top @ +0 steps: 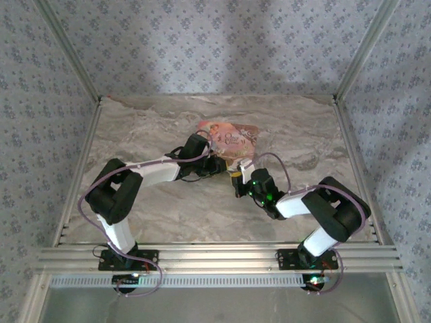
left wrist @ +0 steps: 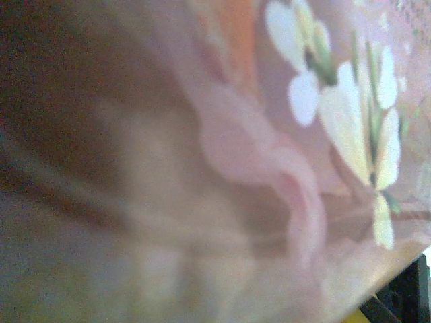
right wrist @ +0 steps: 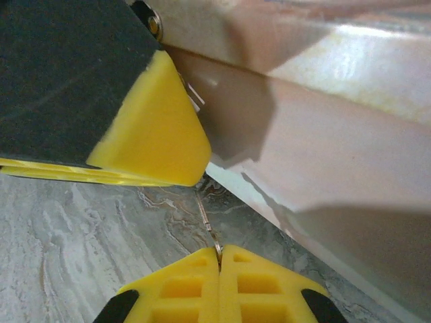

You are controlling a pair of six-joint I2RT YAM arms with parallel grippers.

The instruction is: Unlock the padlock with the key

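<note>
My right gripper (right wrist: 219, 250) is shut on the key (right wrist: 207, 219), a thin metal blade seen edge-on. The blade runs up from the yellow fingertips to just under the left gripper's yellow finger (right wrist: 151, 128). A sliver of silver metal (right wrist: 194, 94) peeks out beside that finger; the padlock itself is hidden. From above, the left gripper (top: 219, 163) rests at the near edge of a pink printed box (top: 229, 136), and the right gripper (top: 241, 185) sits just in front of it. The box (left wrist: 303, 101) lies blurred against the left wrist camera, hiding the left jaws.
The marbled tabletop (top: 168, 208) lies under both arms. The box's pale side (right wrist: 323, 134) rises right beside the key. Aluminium frame posts (top: 353, 60) and patterned walls enclose the table on three sides.
</note>
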